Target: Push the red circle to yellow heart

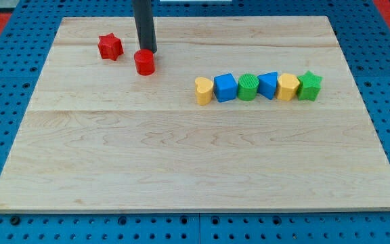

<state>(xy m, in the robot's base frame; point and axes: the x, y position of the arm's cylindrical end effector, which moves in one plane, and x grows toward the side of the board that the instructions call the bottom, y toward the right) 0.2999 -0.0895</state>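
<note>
The red circle (144, 62) lies on the wooden board toward the view's upper left. My tip (145, 50) stands right behind it, on its top side, touching or nearly touching it. The yellow heart (203, 89) lies to the right and a little below the circle, at the left end of a row of blocks. The rod comes down from the view's top edge.
A red star (110, 47) lies left of the circle. Right of the heart in one row: a blue cube (225, 87), a green circle (248, 87), a blue block (268, 85), a yellow block (288, 87) and a green star (309, 85). The board (195, 163) rests on a blue pegboard.
</note>
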